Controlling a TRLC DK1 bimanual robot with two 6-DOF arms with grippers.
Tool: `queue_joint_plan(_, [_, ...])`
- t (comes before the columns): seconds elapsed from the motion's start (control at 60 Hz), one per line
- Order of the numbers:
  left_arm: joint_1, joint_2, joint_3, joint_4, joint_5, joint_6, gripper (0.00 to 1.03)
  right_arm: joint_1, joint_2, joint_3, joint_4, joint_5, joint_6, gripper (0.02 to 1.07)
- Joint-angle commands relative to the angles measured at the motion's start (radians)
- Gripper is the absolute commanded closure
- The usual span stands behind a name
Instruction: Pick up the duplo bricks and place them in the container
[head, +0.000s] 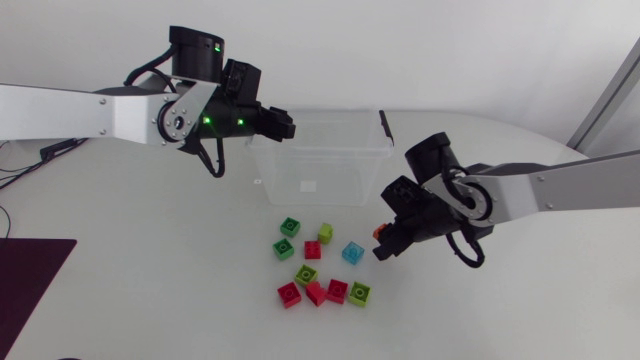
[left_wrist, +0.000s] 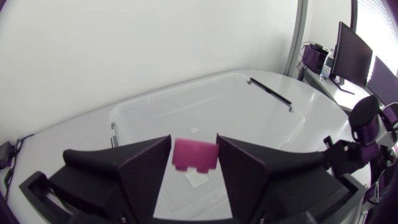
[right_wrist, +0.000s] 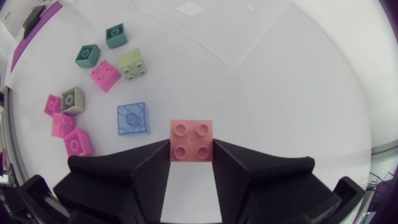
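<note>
Left gripper (left_wrist: 194, 146) clamps a red duplo brick (left_wrist: 194, 157) above the clear container (left_wrist: 249, 118). Right gripper (right_wrist: 191, 145) clamps an orange duplo brick (right_wrist: 191, 138) near the container.

Clear open-topped container (head: 330, 178) — green, red, blue bricks (head: 313, 250) scattered near it.

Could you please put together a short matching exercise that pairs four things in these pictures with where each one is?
Things:
1. orange brick
2. blue brick
3. left gripper
4. container

Places:
A. lying on the table among the loose bricks
B. over the container, shut on a red brick
C. between the fingers of the right gripper
D. standing on the table beside the loose bricks

Pairs: 1-C, 2-A, 3-B, 4-D
</note>
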Motion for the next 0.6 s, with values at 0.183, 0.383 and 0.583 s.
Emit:
queue_joint_plan(0.183, [0.041, -0.021, 0.027, -0.029, -0.007, -0.017, 0.22, 0.027, -0.18, 0.071, -0.135, 0.004, 0.034, 0.74])
queue_joint_plan(0.383, [0.035, -0.228, -0.094, -0.176, 0.056, 0.08, 0.2, 0.027, -0.221, 0.2, -0.196, 0.006, 0.053, 0.74])
queue_joint_plan(0.583, [0.035, -0.348, -0.223, -0.303, 0.081, 0.199, 0.2, 0.033, -0.198, 0.326, -0.208, 0.006, 0.08, 0.74])
